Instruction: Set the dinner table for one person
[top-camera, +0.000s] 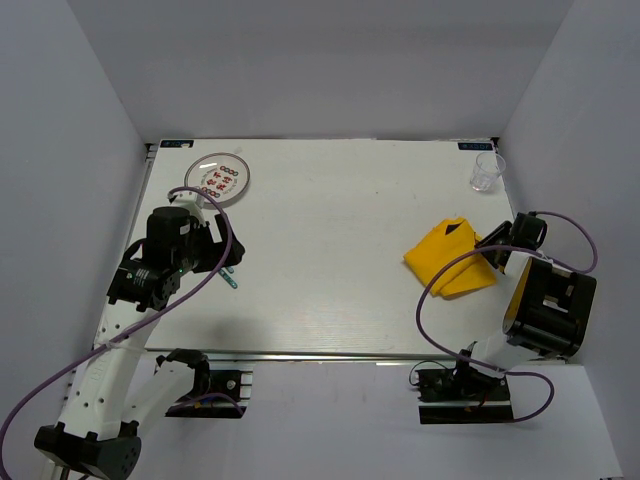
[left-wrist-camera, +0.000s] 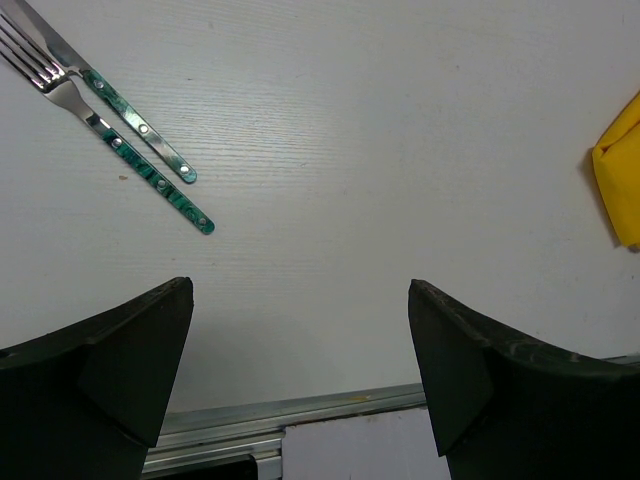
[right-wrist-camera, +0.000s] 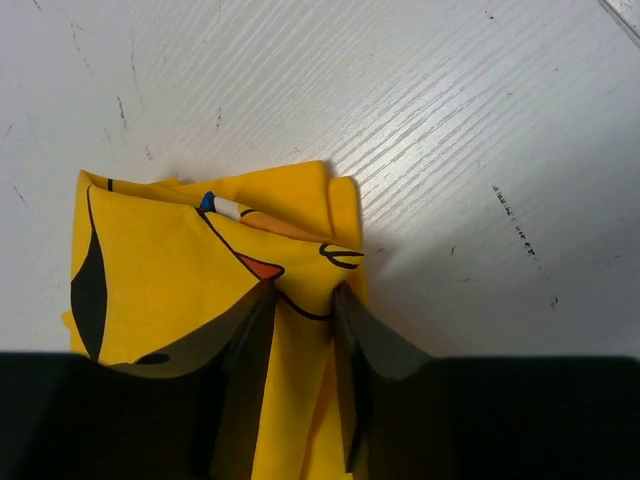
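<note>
Right tool, arm reaching low, pinches a fold of cloth on the bench. Left tool hangs tilted down, spread wide, empty.

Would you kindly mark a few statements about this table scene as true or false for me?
1. The fork and knife lie side by side on the table. True.
2. The glass stands on the plate. False: the glass is at the far right corner and the plate at the far left corner, well apart.
3. The left claw holds the fork. False: it is open and empty over bare table, with the fork off to one side.
4. The right claw pinches a fold of the yellow cloth. True.
</note>
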